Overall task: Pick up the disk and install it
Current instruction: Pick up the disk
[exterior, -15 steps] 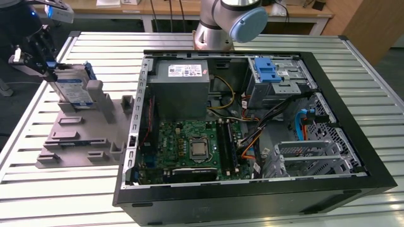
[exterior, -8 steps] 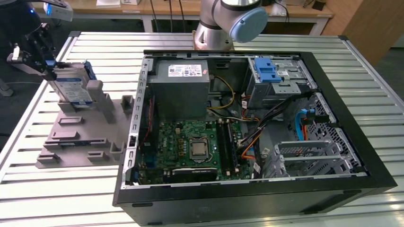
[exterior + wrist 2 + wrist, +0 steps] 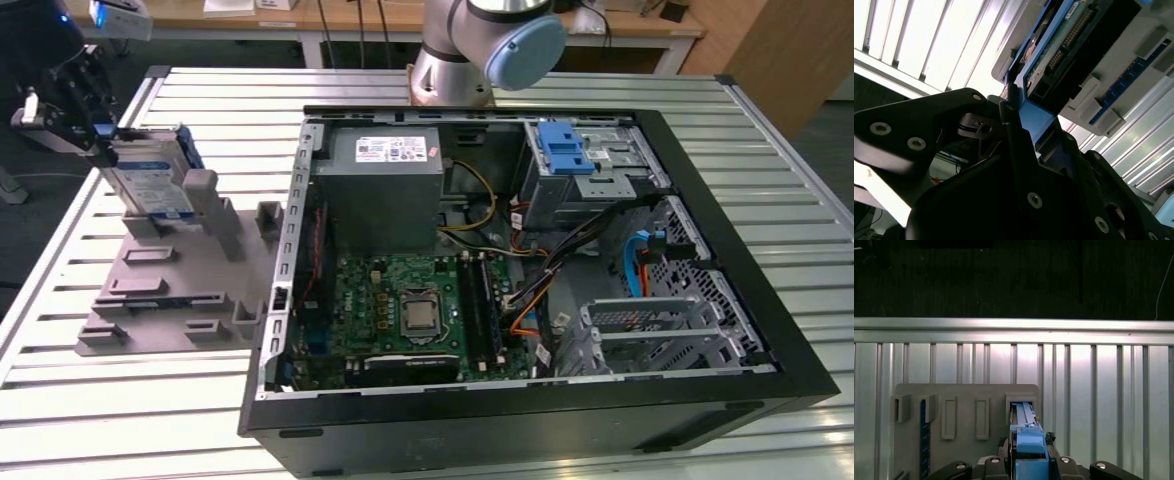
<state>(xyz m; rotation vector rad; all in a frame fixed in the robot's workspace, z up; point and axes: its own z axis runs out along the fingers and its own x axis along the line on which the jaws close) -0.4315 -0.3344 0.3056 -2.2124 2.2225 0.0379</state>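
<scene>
The disk (image 3: pixel 150 185), silver with a white-and-blue label and a blue carrier frame, stands on edge in a slot of the grey holder (image 3: pixel 160 290) at the exterior view's left. My gripper (image 3: pixel 91 138) sits at its upper end, fingers closed on the blue carrier. In the first wrist view the disk (image 3: pixel 1026 422) runs edge-on from my gripper (image 3: pixel 1029 444) into a slot of the holder (image 3: pixel 964 390). The second wrist view shows the disk's circuit-board side (image 3: pixel 1059 45) with the blue carrier clamped in my gripper (image 3: pixel 1026 120).
The open black computer case (image 3: pixel 747 300) lies right of the holder, with the grey power supply (image 3: pixel 380 165), a motherboard (image 3: pixel 407 310), a blue-latched optical cage (image 3: pixel 567 150) and a metal drive cage (image 3: pixel 654 335). The arm's base (image 3: pixel 461 55) stands behind it. The slatted metal table (image 3: pixel 120 420) carries everything.
</scene>
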